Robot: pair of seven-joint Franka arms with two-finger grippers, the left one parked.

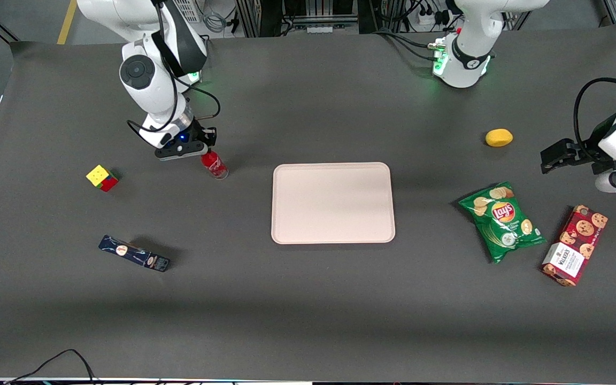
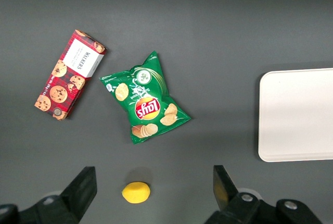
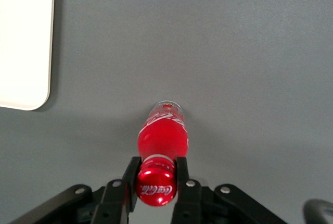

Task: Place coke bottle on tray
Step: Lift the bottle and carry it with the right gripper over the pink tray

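I have the gripper (image 3: 156, 182) closed on the red cap of the coke bottle (image 1: 215, 163), one finger (image 3: 130, 179) on each side; the hold sits high so the fingers clear the table (image 1: 308, 299) and the body hangs free below. In the right wrist view the fingers press against the cap with no gap visible, so I judge the hold firm. The bottle stands upright or nearly so, with its clear base at or just above the table; I cannot tell from these views whether it has lifted off. In the front view the bottle lies at about 9 o'clock from the tray (image 1: 333, 203), near it but apart, slightly farther from the front camera than the tray's centre. The tray is bare, so any spot on it will accept the bottle; a central spot keeps the base off the raised rim. Rubik's cube (image 1: 102, 177) and dark blue box (image 1: 134, 253) lie toward the working arm's end, off the transfer path. Next step, in my judgement: lift, traverse, lower.
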